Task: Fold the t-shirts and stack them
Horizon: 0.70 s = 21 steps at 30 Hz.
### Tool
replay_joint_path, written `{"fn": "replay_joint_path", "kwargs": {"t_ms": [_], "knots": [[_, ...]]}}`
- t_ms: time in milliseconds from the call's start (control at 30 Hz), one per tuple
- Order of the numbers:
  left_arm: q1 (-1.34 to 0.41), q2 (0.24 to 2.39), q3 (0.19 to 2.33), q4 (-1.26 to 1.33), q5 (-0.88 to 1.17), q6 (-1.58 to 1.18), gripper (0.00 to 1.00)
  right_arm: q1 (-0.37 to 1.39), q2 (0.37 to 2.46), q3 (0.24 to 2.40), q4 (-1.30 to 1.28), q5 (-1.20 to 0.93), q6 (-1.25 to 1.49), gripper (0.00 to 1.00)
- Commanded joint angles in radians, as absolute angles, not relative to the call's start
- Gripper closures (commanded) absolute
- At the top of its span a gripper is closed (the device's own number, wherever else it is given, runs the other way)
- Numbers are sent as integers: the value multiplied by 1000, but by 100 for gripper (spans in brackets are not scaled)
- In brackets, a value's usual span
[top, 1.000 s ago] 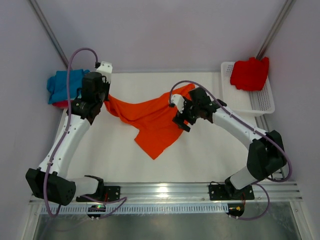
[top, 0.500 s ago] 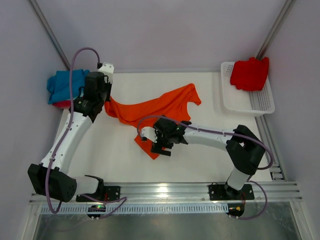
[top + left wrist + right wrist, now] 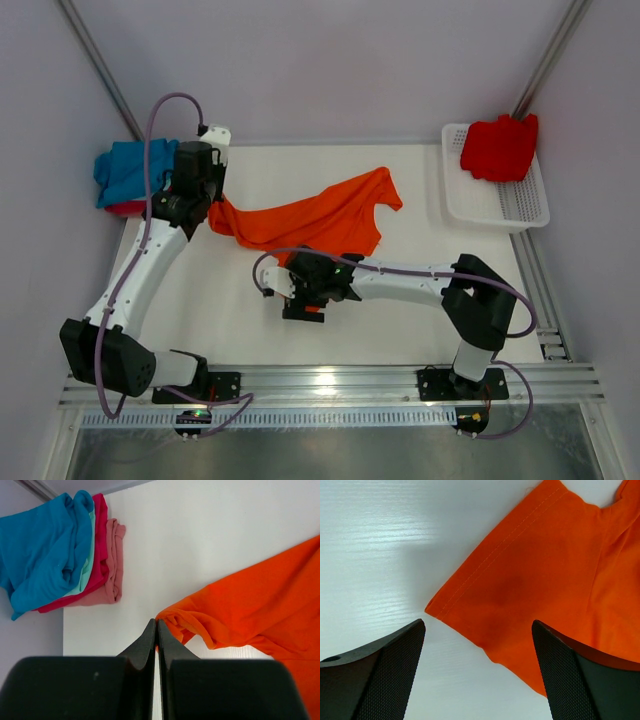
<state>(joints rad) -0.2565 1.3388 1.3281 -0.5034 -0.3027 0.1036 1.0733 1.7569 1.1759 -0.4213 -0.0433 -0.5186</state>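
The bright orange t-shirt [image 3: 330, 215] lies crumpled across the middle of the table. My left gripper [image 3: 212, 203] is shut on its left edge, and a sliver of orange cloth [image 3: 210, 610] shows between the closed jaws of that gripper [image 3: 157, 624]. My right gripper [image 3: 298, 303] hovers open over the shirt's near hem corner [image 3: 470, 605], and nothing is between the fingers of this gripper [image 3: 479, 626]. A pile of blue, teal, red and pink t-shirts [image 3: 125, 178] [image 3: 55, 545] sits at the back left. A red t-shirt [image 3: 500, 148] lies in the basket.
The white mesh basket [image 3: 512, 207] stands at the back right against the right wall. The pile at the back left hangs over the table's left edge beside the left arm. A metal rail [image 3: 330, 380] with both arm bases runs along the near edge.
My right arm has swung from the shirt's right part to its near hem corner, jaws still open. The shirt's collar end now lies uncovered. My left gripper has stayed almost still.
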Motion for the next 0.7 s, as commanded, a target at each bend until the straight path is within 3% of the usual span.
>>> {"fn": "replay_joint_path", "kwargs": {"t_ms": [0,667], "knots": [[-252,1333,1373,-492,-298,81,100,1083,1735,1216,-431,-55,-486,9],[-252,1327,1362,-495,-293,68,100,1097,1758,1181,-449,-120,-446,12]]}}
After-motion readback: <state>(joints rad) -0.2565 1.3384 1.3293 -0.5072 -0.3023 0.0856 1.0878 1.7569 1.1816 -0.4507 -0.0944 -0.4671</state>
